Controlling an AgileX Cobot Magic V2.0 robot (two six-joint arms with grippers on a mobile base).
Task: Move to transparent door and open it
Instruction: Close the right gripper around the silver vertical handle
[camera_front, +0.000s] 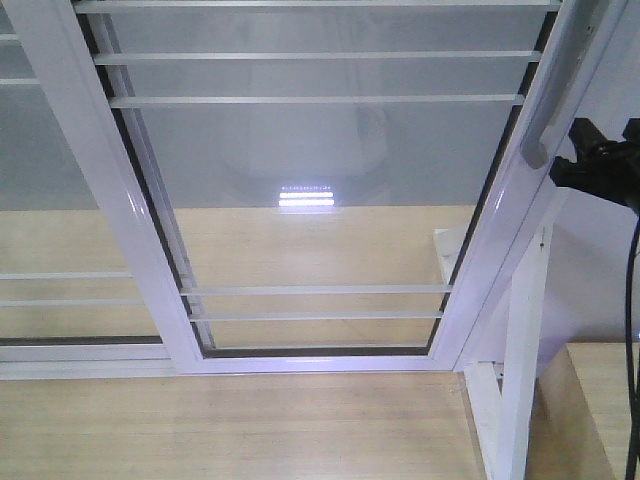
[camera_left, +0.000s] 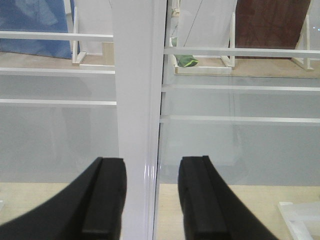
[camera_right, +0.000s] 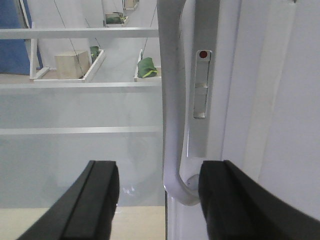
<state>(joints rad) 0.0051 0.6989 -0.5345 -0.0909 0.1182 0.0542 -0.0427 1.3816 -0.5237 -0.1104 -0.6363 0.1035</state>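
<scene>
The door's (camera_front: 300, 150) handle (camera_right: 170, 100) stands upright between the right gripper's (camera_right: 159, 200) spread fingers. The left gripper's (camera_left: 152, 200) spread fingers flank an upright post (camera_left: 137, 100).

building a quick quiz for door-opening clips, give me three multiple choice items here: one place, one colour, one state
1. What shows between the fingers of the right gripper? A the lower end of the pull handle B a horizontal bar C a box
2. The dot atop the lock plate is A green B red C blue
3. The left gripper is A shut on a bar B open C holding the handle
1 A: the handle's curve sits in the gap between the fingers.
2 B: it is plainly red.
3 B: the white frame upright shows in the wide gap between its fingers.
</scene>
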